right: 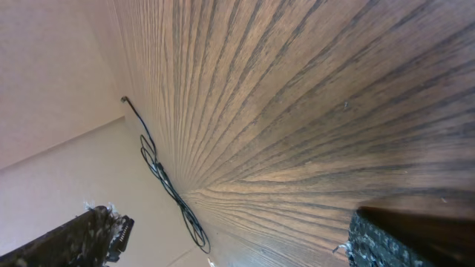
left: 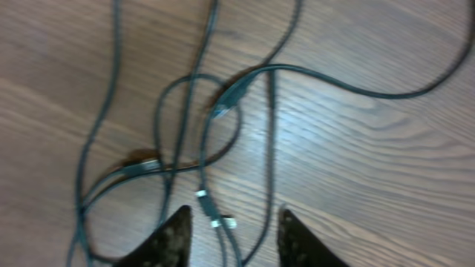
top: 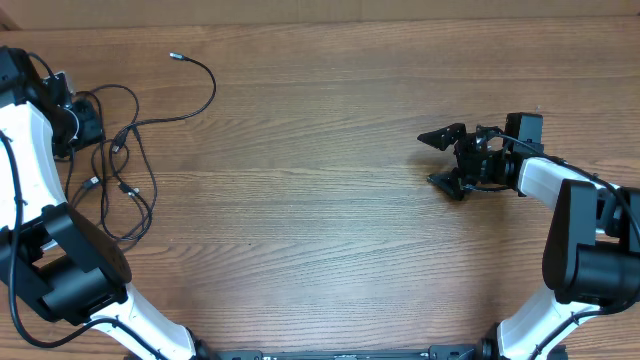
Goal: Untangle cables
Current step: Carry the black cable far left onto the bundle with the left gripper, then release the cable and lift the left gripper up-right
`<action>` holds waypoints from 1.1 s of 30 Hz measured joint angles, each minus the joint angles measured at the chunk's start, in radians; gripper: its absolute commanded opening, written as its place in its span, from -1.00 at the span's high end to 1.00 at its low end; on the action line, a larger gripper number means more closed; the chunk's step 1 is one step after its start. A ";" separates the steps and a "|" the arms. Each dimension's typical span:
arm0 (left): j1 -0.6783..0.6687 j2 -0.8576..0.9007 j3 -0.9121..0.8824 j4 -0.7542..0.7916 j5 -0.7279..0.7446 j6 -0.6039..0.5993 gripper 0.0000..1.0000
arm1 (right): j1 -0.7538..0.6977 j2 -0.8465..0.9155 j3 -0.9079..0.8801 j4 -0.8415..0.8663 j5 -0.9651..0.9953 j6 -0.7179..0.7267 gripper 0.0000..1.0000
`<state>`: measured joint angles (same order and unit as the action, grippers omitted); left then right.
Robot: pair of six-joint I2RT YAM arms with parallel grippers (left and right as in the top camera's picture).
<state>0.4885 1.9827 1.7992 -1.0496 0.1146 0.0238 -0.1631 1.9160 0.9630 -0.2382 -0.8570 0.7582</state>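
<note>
The cables (top: 125, 170) lie as a loose tangle of thin black cords at the table's far left. One strand curves away to a small plug tip (top: 174, 57). My left gripper (top: 90, 128) hovers over the tangle's upper left part. In the left wrist view its jaws (left: 234, 231) stand apart. Several crossed strands and a silvery plug (left: 217, 220) lie on the wood between them, touching neither finger. My right gripper (top: 441, 160) rests far to the right, wide open and holding nothing. In the right wrist view the cables (right: 158, 169) show only in the distance.
The brown wooden table (top: 320, 240) stretches bare between the two arms. The left arm's white links (top: 40, 180) stand beside the tangle, at the table's left edge. The right arm (top: 580, 230) fills the right side.
</note>
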 measured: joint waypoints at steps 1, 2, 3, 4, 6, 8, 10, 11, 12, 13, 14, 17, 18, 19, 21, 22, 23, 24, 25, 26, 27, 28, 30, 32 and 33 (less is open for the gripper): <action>-0.003 0.000 0.000 0.002 0.019 0.001 0.69 | 0.000 0.000 0.000 0.000 0.000 0.000 -1.00; -0.006 0.000 0.000 0.003 0.037 0.002 0.75 | 0.000 0.000 0.000 0.000 0.000 0.000 -1.00; -0.013 0.000 0.000 0.003 0.051 -0.001 0.79 | 0.000 0.000 0.000 0.000 0.000 0.000 -1.00; -0.022 0.000 0.000 0.003 0.062 0.002 0.80 | 0.000 0.000 0.000 0.000 0.000 0.000 -1.00; -0.043 0.000 0.000 0.003 0.077 0.001 0.78 | 0.000 0.000 0.000 0.000 0.000 0.001 -1.00; -0.072 0.000 0.000 0.002 0.088 0.001 0.82 | 0.000 0.000 0.000 0.000 0.000 0.000 -1.00; -0.106 0.000 0.000 0.000 0.095 -0.005 0.82 | 0.000 0.000 0.000 0.000 0.000 0.000 -1.00; -0.121 0.000 0.000 -0.003 0.096 -0.012 0.82 | 0.000 0.000 0.000 0.000 0.000 0.000 -1.00; -0.139 0.000 0.000 -0.008 0.098 -0.022 0.81 | 0.000 0.000 0.000 0.000 0.000 0.000 -1.00; -0.157 0.000 0.000 -0.014 0.100 -0.029 0.78 | 0.000 0.000 0.000 0.000 0.000 0.000 -1.00; -0.173 0.000 0.000 -0.018 0.101 -0.035 0.74 | 0.000 0.000 0.000 0.000 0.000 0.000 -1.00; -0.236 0.000 0.000 -0.033 0.103 -0.053 0.57 | 0.000 0.000 0.000 0.000 0.000 0.000 -1.00; -0.256 0.000 0.000 -0.035 0.103 -0.056 0.56 | 0.000 0.000 0.000 0.000 0.000 0.000 -1.00; -0.280 0.000 0.000 -0.036 0.103 -0.062 0.55 | 0.000 0.000 0.000 0.000 0.000 0.000 -1.00; -0.322 0.000 -0.002 -0.036 0.103 -0.069 0.49 | 0.000 0.000 0.000 0.000 0.000 0.000 -1.00; -0.343 0.000 -0.003 -0.035 0.103 -0.072 0.46 | 0.000 0.000 0.000 0.000 0.000 0.000 -1.00; -0.363 0.000 -0.006 -0.035 0.103 -0.074 0.45 | 0.000 0.000 0.000 0.000 0.000 0.001 -1.00; -0.381 0.000 -0.011 -0.034 0.103 -0.074 0.44 | 0.000 0.000 0.000 0.000 0.000 0.000 -1.00; -0.402 0.000 -0.019 -0.031 0.103 -0.074 0.44 | 0.000 0.000 0.000 0.000 0.000 0.000 -1.00; -0.423 0.000 -0.030 -0.024 0.103 -0.074 0.44 | 0.000 0.000 0.000 0.000 0.000 0.000 -1.00; -0.439 0.000 -0.039 -0.019 0.103 -0.074 0.42 | 0.000 0.000 0.000 0.000 0.000 0.000 -1.00; -0.456 0.000 -0.053 -0.011 0.103 -0.074 0.38 | 0.000 0.000 0.000 0.000 0.000 0.000 -1.00; -0.484 0.000 -0.084 0.008 0.103 -0.076 -0.06 | 0.000 0.000 0.000 0.000 0.000 0.000 -1.00; -0.505 0.000 -0.119 0.023 0.103 -0.077 -0.46 | 0.000 0.000 0.000 0.000 -0.001 0.001 -1.00; -0.515 0.000 -0.139 0.029 0.103 -0.078 -0.73 | 0.000 0.000 0.000 0.000 -0.001 0.001 -1.00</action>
<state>-0.0269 1.9827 1.6604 -1.0203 0.2173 -0.0544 -0.1631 1.9160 0.9630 -0.2386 -0.8577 0.7589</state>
